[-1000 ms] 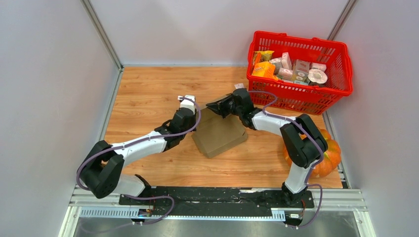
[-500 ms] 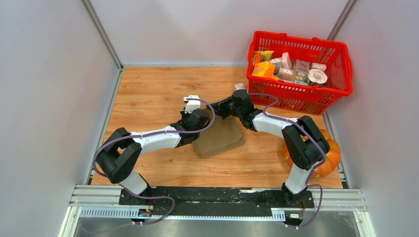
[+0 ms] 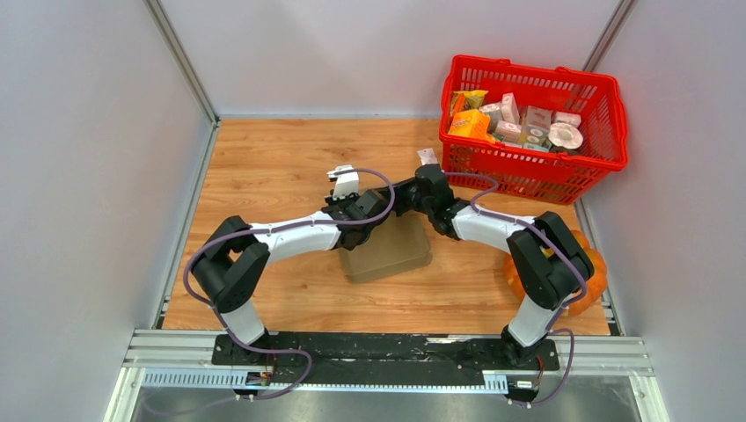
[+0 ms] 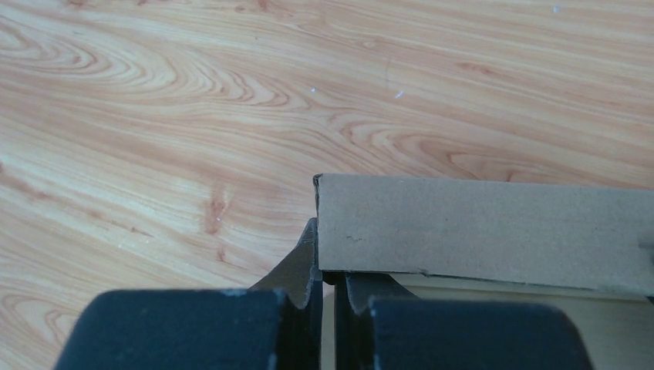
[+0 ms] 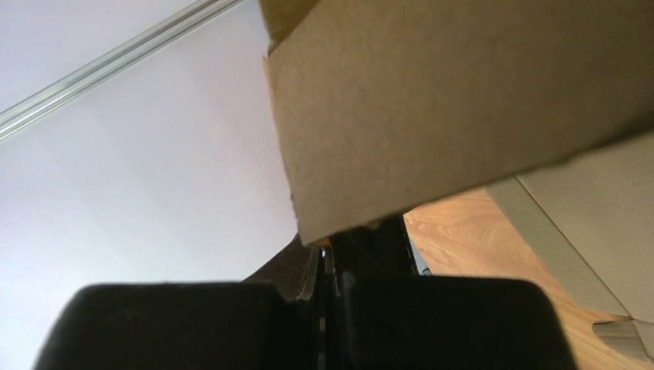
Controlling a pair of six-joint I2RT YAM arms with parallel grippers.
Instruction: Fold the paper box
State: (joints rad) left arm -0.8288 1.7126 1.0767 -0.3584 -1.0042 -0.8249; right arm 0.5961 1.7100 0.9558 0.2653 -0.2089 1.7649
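The paper box (image 3: 391, 251) is a flat brown cardboard box lying mid-table. My left gripper (image 3: 363, 220) is at its far left corner. In the left wrist view the fingers (image 4: 305, 266) stand almost together, with only a thin gap, at the lower left corner of a cardboard wall (image 4: 478, 231). My right gripper (image 3: 401, 197) is at the box's far edge. In the right wrist view its gripper (image 5: 328, 258) is pinched shut under a raised cardboard flap (image 5: 463, 100).
A red basket (image 3: 537, 171) full of small printed packages stands at the back right. An orange pumpkin (image 3: 593, 272) sits at the right edge, behind the right arm. A small white item (image 3: 427, 156) lies beside the basket. Grey walls enclose the table.
My left arm has swung right and forward while its gripper has stayed near the box's far left corner. The box has shifted and turned slightly. The right gripper has stayed at the far edge.
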